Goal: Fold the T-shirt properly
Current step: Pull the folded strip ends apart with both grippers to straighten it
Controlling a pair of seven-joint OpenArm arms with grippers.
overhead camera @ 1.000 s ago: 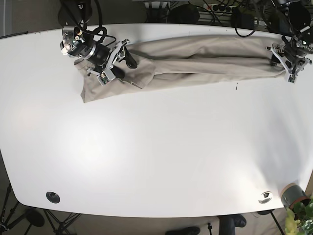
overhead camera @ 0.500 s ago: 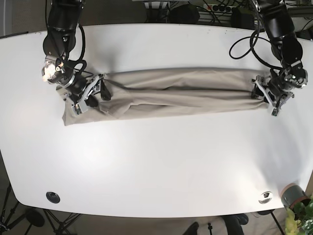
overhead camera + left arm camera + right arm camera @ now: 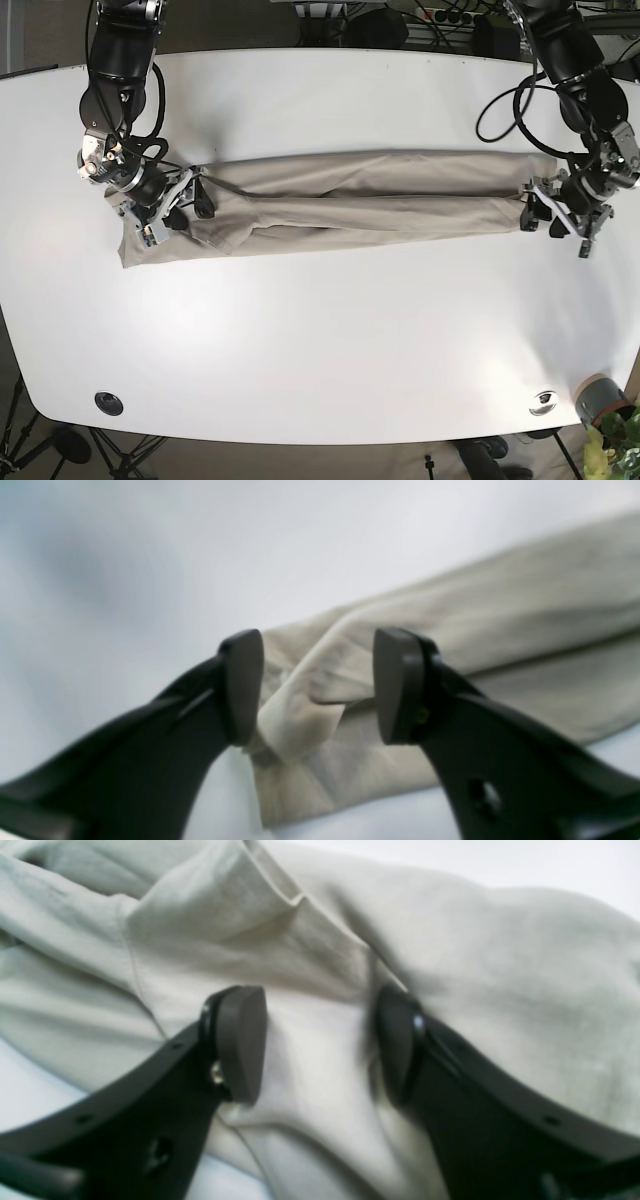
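My beige T-shirt (image 3: 360,200) lies stretched across the frame's upper middle. The left gripper (image 3: 320,685) and right gripper (image 3: 320,1045) both hang part open over its bunched ends. Soft, limp cloth; I'd pinch doubled edges.

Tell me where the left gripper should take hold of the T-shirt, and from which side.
Probably the bunched end fold of the T-shirt. The left gripper is open with that raised ridge between its fingers, so coming down at a slant from above and closing across the ridge looks best: the cloth stands up there, while the rest lies flat on the table. The right gripper is open over the opposite end.
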